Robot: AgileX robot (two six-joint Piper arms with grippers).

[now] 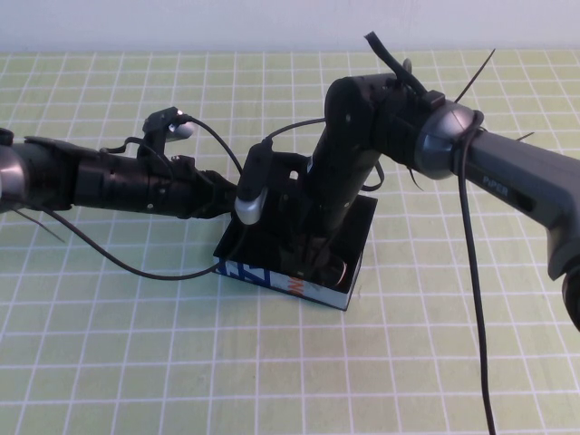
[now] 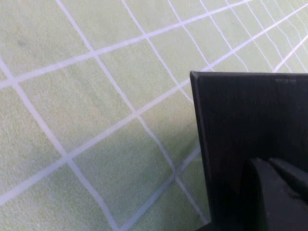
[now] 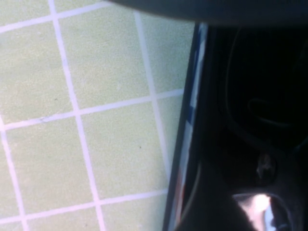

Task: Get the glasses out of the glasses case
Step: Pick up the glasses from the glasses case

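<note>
Here the right tool [image 1: 319, 258] reaches down inside the open black rectangular glasses case [image 1: 349, 294] with its blue, white and orange printed front, which sits on the green checked worktop [image 1: 136, 362]. The black thick-framed plastic glasses [image 3: 260, 110] lie inside it. The left tool [image 1: 222, 195] sits at the case's left back side, touching the black lid [image 2: 240, 120]; the left tool is closed, but I cannot tell whether the right tool is spread or pressed together.
</note>
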